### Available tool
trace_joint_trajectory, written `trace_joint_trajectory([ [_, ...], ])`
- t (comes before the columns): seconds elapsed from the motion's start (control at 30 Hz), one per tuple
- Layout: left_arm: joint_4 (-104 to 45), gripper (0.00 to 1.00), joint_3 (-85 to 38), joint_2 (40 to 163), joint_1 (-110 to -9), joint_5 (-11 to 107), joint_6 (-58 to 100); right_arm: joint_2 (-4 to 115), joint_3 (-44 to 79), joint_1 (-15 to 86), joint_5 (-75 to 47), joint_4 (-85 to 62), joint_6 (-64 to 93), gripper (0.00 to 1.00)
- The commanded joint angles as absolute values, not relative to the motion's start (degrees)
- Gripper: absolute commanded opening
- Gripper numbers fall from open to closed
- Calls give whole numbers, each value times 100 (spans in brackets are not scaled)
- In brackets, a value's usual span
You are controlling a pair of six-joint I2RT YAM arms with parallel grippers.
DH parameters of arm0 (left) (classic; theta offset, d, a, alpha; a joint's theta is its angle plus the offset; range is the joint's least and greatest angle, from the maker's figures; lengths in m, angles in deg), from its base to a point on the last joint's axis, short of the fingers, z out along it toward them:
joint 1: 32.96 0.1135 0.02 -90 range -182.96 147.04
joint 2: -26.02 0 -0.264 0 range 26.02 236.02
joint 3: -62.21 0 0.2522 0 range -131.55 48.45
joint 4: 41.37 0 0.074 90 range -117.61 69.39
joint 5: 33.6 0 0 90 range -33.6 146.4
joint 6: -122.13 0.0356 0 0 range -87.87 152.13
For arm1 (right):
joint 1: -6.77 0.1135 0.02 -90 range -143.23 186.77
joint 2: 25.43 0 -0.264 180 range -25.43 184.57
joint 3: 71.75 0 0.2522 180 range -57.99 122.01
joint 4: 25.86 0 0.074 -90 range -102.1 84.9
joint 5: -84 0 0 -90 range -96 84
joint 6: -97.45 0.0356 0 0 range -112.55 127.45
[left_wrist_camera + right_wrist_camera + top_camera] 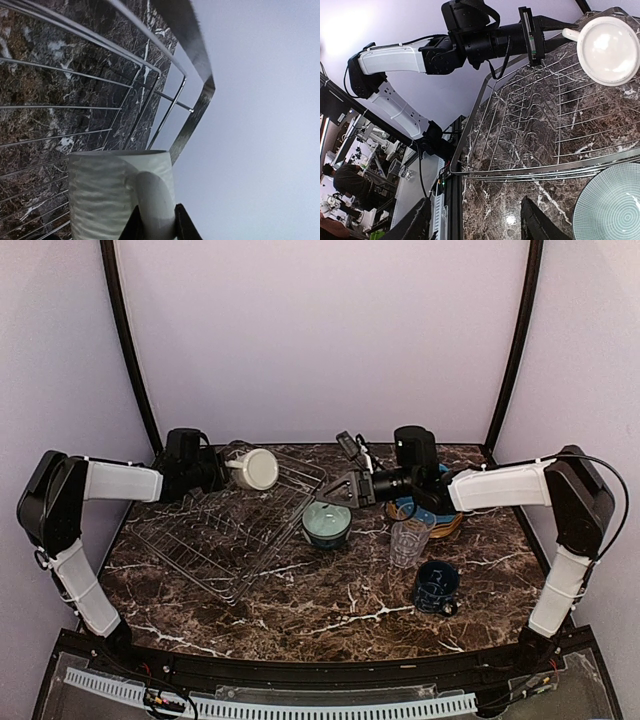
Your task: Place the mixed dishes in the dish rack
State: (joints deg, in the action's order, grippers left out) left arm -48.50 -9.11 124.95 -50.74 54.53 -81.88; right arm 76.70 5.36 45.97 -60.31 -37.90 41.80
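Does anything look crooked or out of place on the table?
The dish rack lies turned diagonally to the table edge, not square. The cream mug is tipped sideways, held by its handle in the left gripper over the rack's far end. Nothing looks spilled.

Plain pale lilac walls (pixel 320 330) enclose a dark brown, white-veined marble worktop (pixel 330 610). Black poles (pixel 128 350) rise at its back corners. The right wrist view shows a cluttered, bright room (pixel 355 165) beyond the near edge.

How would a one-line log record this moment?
left gripper: shut on cream mug handle, over dish rack | right gripper: open, above pale-teal bowl | clear ribbed glass, dark blue mug: on table
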Motion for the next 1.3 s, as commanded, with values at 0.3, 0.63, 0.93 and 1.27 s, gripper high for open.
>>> trace_joint_trajectory([
  [0.3, -5068, 1, -1555, 12089, -5080, 4985, -8595, 7666, 882, 4553, -5688, -3174, 3680, 59],
  [0.63, -5105, 1, -737, 11551, -5155, 4722, -8500, 7585, 1408, 4551, -5074, -2062, 2958, 78],
  [0.93, -6026, 1, -386, 12085, -5682, 4632, -9268, 7662, 1449, 4593, -5038, -2062, 2975, 79],
  [1.27, -6242, 5, -457, 12538, -5748, 4831, -9579, 7489, 1120, 4596, -4960, -2141, 3013, 79],
])
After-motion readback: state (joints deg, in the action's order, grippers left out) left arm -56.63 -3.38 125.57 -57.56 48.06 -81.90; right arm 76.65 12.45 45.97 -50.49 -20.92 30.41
